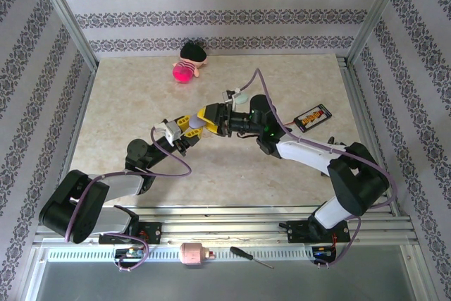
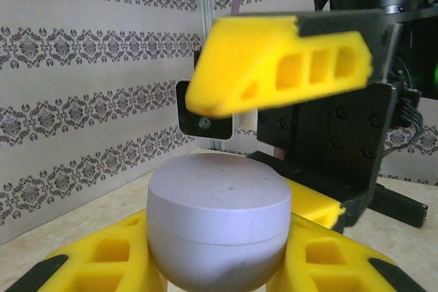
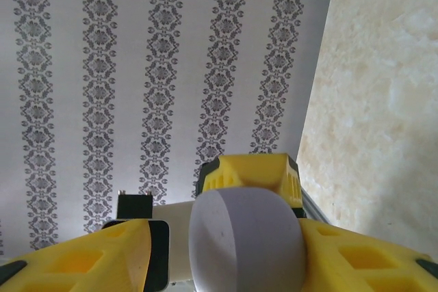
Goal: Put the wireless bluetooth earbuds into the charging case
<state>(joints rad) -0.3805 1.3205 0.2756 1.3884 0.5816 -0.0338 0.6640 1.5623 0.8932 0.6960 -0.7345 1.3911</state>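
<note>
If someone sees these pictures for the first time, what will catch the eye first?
Two grippers meeting over the middle of the table: the left gripper holds a lavender case, while the right gripper has its open jaws around it, with a gap above the case. Next, a pink doll at the far edge.

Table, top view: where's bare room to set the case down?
Widest bare patch: the left side of the table, between the left wall and the left arm. Also bare: back right, between the doll and the right wall. Crowded: mid-table, where the right arm meets it at the case, and by the black card.
</note>
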